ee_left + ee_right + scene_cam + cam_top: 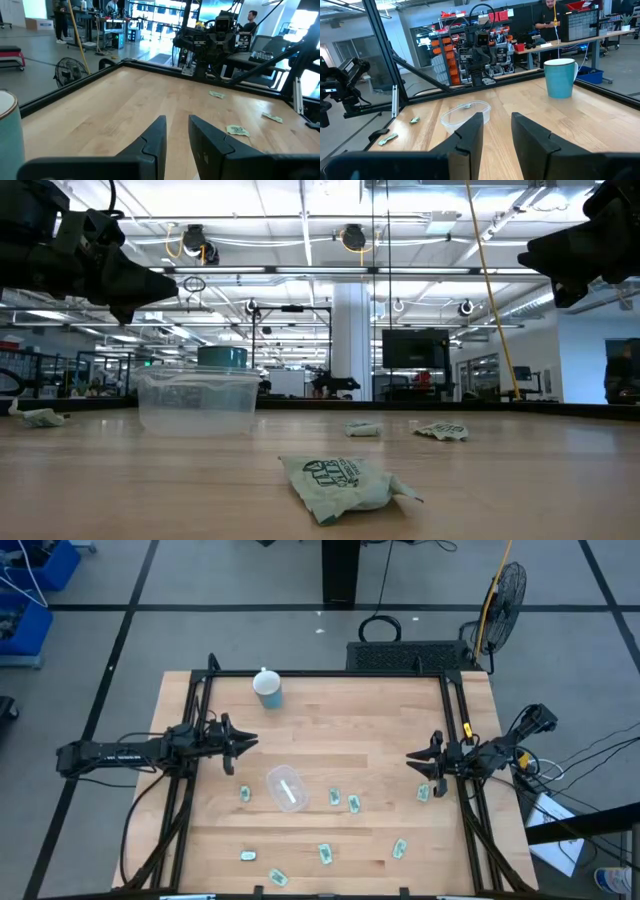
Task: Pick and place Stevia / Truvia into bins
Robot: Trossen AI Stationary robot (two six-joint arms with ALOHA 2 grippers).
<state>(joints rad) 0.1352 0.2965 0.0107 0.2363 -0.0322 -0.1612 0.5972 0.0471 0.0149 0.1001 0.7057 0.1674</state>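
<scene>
Several small pale green and white sachets lie flat on the wooden table, among them one [334, 797] and one [354, 804] just right of the container, one [423, 793] near my right gripper, and others along the near edge [325, 854]. The clear plastic container [285, 787] stands open near the table's middle; it also shows in the right wrist view [465, 114]. My left gripper [252, 743] hovers open and empty at the table's left side, above and left of the container. My right gripper [410, 757] hovers open and empty at the right side.
A light blue cup with a white inside [268, 688] stands at the far left of the table. Black metal frame rails [196, 740] run along the table's left, right and far edges. People show in the room beyond the table.
</scene>
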